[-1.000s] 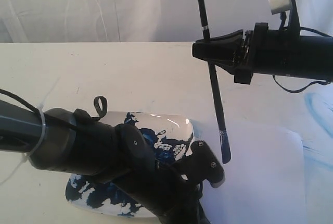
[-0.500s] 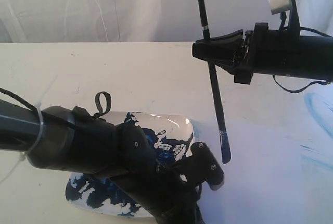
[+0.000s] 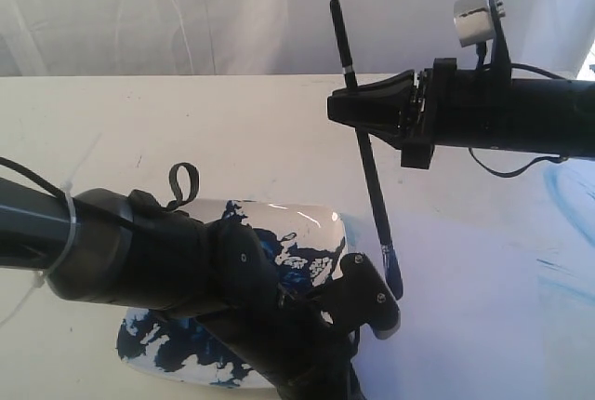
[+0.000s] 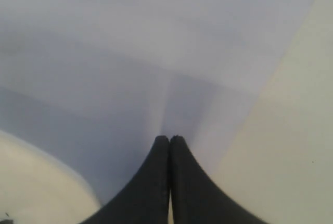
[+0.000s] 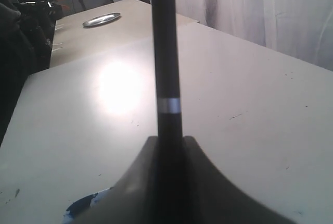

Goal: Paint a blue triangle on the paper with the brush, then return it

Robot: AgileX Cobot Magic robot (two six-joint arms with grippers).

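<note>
My right gripper (image 3: 358, 107) is shut on the long black brush (image 3: 367, 167), gripping its upper handle just below a silver band. The brush hangs nearly upright, and its blue-stained tip (image 3: 393, 279) is low over the left edge of the white paper (image 3: 465, 288), beside the dish. In the right wrist view the brush (image 5: 166, 52) rises between the right gripper (image 5: 169, 139) fingers. My left gripper (image 3: 376, 312) is shut and empty, close to the brush tip. In the left wrist view the left gripper (image 4: 170, 138) points down over the paper (image 4: 130, 52). No blue triangle shows.
A white square dish (image 3: 330, 219) smeared with dark blue paint lies under my left arm (image 3: 186, 270). Faint light-blue smears (image 3: 567, 195) mark the right of the cream table (image 3: 186, 130). A white curtain hangs behind. A metal plate (image 5: 101, 20) lies on a far table.
My right gripper has carried the brush to the left and slightly lower, so its tip now hangs close to the left gripper. The left arm has shifted only slightly.
</note>
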